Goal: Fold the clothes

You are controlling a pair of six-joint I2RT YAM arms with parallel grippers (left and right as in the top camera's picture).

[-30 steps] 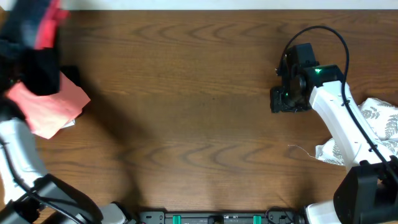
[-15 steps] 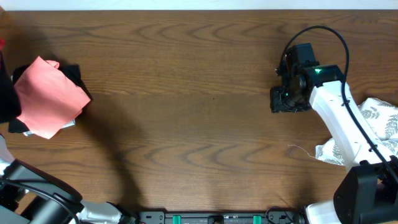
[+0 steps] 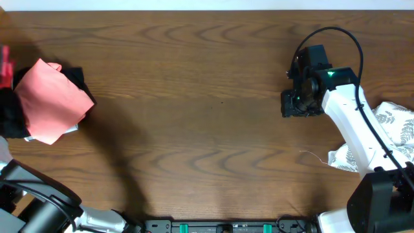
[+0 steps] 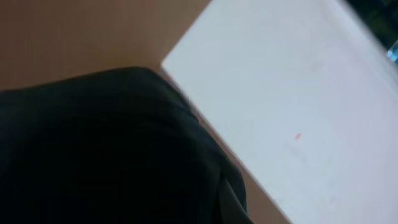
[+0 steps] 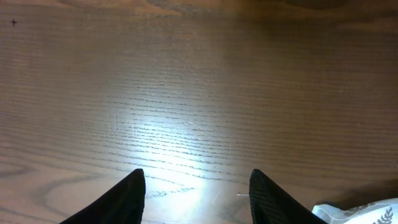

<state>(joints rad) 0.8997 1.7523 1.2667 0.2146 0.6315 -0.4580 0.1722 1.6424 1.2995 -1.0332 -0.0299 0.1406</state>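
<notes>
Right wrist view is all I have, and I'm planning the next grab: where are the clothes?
Observer: A pink cloth lies on a black garment at the table's left side.
Operator: And the leaf-print one?
Observer: The leaf-print cloth sits at the right edge, partly under the right arm.
Operator: And the left pincer?
Observer: Not visible; its wrist camera is mostly filled by black fabric.

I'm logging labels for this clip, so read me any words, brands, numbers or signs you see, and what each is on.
None can be read.
Pink cloth: plain.
White cloth: leaf print only.
Black cloth, close in the left wrist view: no tag shows.
Table: wood grain only.
Right arm: a green light, no lettering.
</notes>
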